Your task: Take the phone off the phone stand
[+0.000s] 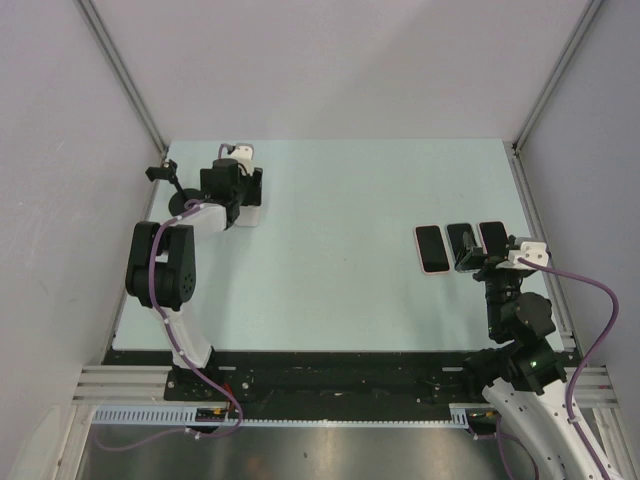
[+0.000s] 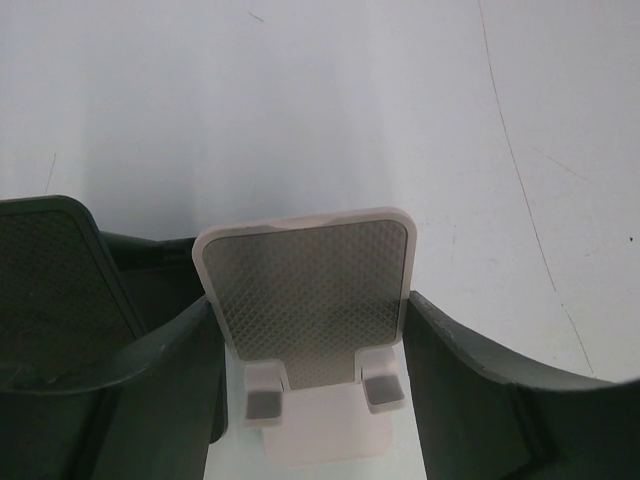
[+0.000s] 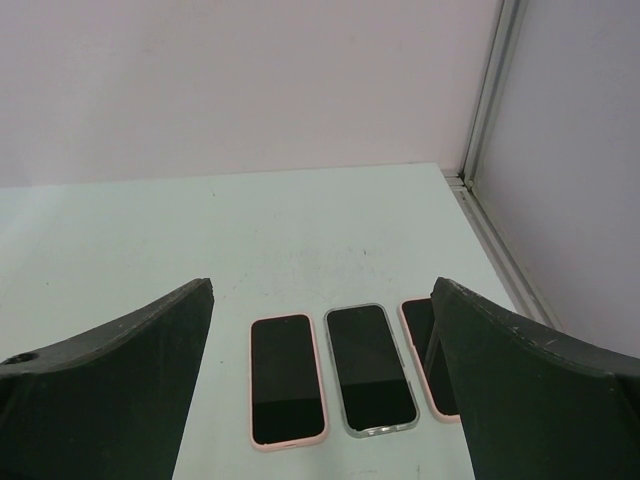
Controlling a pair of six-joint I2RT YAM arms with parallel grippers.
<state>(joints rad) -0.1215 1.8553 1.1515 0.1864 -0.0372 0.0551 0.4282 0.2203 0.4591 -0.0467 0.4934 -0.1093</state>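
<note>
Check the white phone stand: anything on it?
Nothing: in the left wrist view the white phone stand shows a bare dimpled pad and empty lips. Three phones lie flat on the table by the right gripper. From above, the left arm covers most of it.

the phone stand [image 2: 325,445] is white, its pad [image 2: 310,290] grey with a fine diamond pattern. by the right edge of the pale green table [image 3: 120,230], three black-screened phones [image 3: 370,365]: outer two pink-cased, middle grey-cased.
</note>
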